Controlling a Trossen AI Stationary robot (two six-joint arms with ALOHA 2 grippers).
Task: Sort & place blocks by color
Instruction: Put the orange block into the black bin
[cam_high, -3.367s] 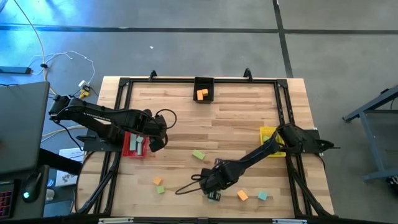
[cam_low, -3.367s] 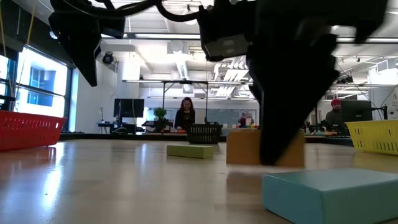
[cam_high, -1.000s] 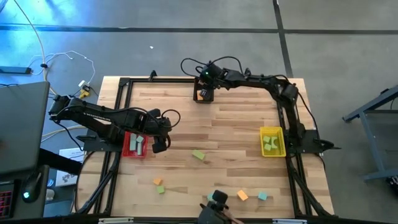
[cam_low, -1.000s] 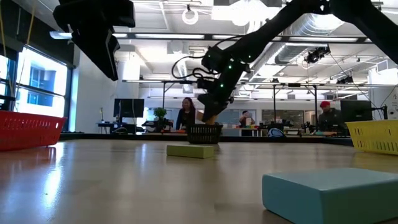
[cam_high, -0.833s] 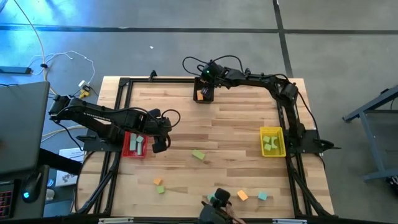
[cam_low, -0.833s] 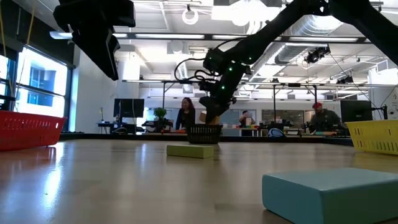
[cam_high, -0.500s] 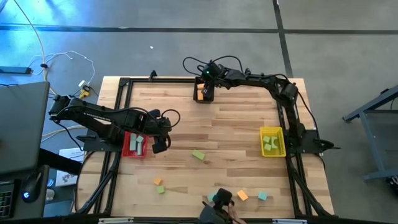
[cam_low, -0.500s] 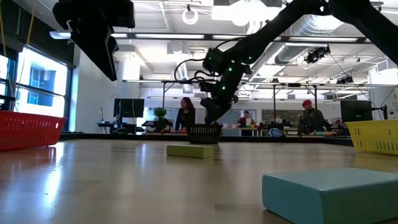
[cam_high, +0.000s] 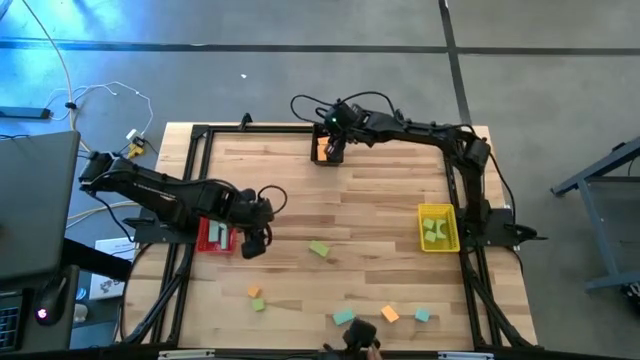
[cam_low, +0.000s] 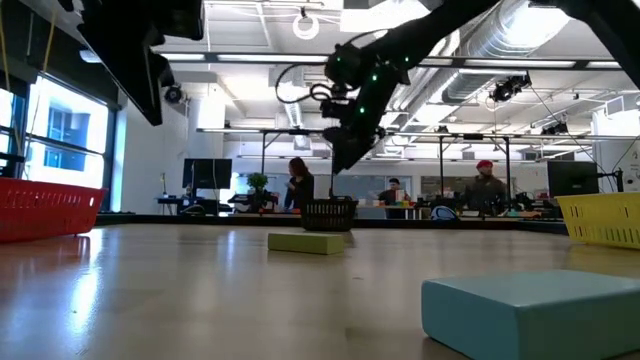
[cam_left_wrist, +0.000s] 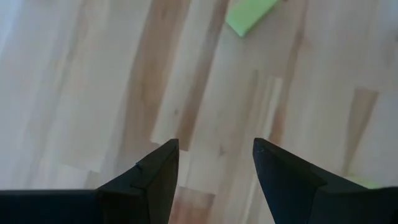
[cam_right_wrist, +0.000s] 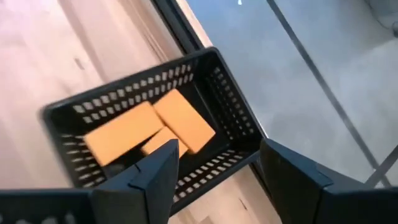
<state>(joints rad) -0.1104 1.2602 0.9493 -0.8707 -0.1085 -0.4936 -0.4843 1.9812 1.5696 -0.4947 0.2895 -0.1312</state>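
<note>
Partly sorted | right end effector (cam_right_wrist: 214, 162) spread, empty, above black bin (cam_right_wrist: 239, 134) holding orange blocks (cam_right_wrist: 155, 127) | left end effector (cam_left_wrist: 214, 165) spread over tabletop (cam_high: 380, 200), yellow-green block (cam_left_wrist: 249, 14) ahead | six blocks loose

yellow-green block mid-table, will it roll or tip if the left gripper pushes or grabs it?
Probably neither: the yellow-green block lies flat and low on the table. Its flat faces suggest it would slide rather than roll. It looks rigid, so the open left gripper should clamp it cleanly.

Bright, even overhead light throughout. Strong backlight from ceiling fixtures in the low view, turning arms to silhouettes, with soft sheen along the tabletop (cam_low: 200, 290). Motion blur in both wrist views. Blue cast at upper left from above.
</note>
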